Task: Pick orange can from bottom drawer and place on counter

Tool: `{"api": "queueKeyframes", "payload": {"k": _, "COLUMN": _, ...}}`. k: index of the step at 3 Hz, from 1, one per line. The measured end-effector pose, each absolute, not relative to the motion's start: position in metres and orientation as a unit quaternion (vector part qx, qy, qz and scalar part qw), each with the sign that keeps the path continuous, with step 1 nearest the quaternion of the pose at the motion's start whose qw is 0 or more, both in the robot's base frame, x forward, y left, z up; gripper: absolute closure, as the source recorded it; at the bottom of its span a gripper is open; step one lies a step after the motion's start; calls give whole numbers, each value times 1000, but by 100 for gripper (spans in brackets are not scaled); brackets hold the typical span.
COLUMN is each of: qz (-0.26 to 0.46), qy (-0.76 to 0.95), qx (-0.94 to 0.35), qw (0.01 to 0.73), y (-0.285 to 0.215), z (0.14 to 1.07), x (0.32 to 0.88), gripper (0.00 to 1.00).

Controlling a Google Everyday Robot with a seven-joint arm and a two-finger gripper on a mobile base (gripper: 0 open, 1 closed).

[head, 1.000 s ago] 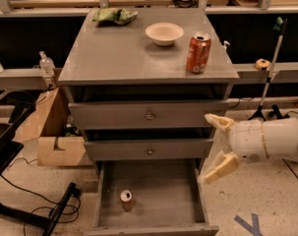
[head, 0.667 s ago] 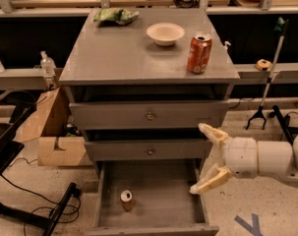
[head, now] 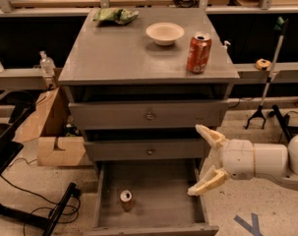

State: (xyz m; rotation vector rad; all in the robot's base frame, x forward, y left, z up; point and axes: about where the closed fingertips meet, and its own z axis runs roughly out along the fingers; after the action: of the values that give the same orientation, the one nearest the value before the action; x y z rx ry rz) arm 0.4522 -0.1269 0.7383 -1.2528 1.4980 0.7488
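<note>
The orange can [head: 126,199] stands upright on the floor of the open bottom drawer [head: 153,200], near its front left, silver top showing. My gripper [head: 200,160] is open and empty, its two pale fingers [head: 211,135] spread wide. It hangs over the drawer's right wall, well to the right of the can and higher than it. The grey counter [head: 124,53] tops the cabinet above.
On the counter stand a red-orange can [head: 198,53] at the right, a white bowl [head: 164,33] and a green bag [head: 115,15] at the back. Two shallower knobbed drawers [head: 149,115] are shut. A cardboard box [head: 52,132] and cables lie at the left; a grabber tool [head: 269,77] leans at the right.
My gripper has moved left and a little down, from beside the cabinet toward the open drawer's right side. The can has not moved.
</note>
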Motion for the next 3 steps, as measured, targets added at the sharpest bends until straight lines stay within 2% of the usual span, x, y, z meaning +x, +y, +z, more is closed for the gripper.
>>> {"api": "queueKeyframes", "payload": {"k": 2, "qz": 307, "qy": 610, "qx": -538, "qw": 494, "y": -80, "z": 666, "x": 488, "gripper": 0}}
{"api": "queueKeyframes", "payload": {"k": 3, "qz": 324, "qy": 579, "qx": -542, "qw": 516, "y": -59, "z": 600, "x": 513, "gripper": 0}}
